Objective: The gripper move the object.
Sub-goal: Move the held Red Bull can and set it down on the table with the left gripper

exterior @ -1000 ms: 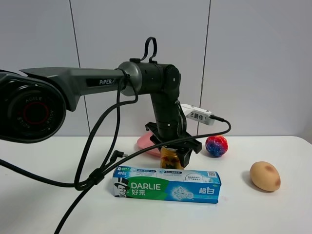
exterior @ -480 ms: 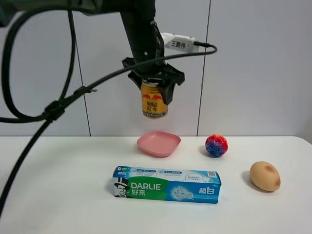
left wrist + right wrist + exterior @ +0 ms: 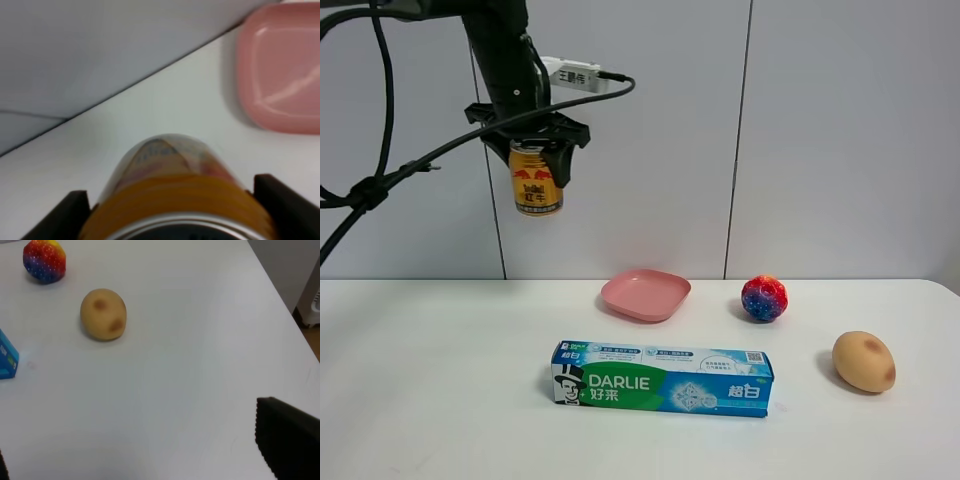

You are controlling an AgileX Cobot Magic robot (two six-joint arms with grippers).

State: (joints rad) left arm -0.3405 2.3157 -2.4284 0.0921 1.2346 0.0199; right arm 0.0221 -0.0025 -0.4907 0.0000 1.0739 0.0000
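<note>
My left gripper (image 3: 535, 165) is a black claw shut on the gold-yellow can (image 3: 537, 185) with red markings. It holds the can upright, high above the table, left of the pink plate (image 3: 646, 294). In the left wrist view the can (image 3: 170, 172) fills the space between the two fingers (image 3: 287, 207), with the plate (image 3: 282, 70) on the table far below. My right gripper (image 3: 135, 440) does not show in the high view. Its wrist view shows one black finger (image 3: 287, 440) and a sliver of the other, wide apart and empty above the table.
A green-blue toothpaste box (image 3: 662, 378) lies at the front middle of the white table (image 3: 440, 380). A multicoloured ball (image 3: 764, 298) and a tan egg-shaped object (image 3: 864, 361) lie to the right; both show in the right wrist view (image 3: 44, 261) (image 3: 103, 314). The table edge (image 3: 280, 295) is near.
My left gripper has lifted the can from the table behind the toothpaste box, then carried it up and to the left. The other objects have not moved.
</note>
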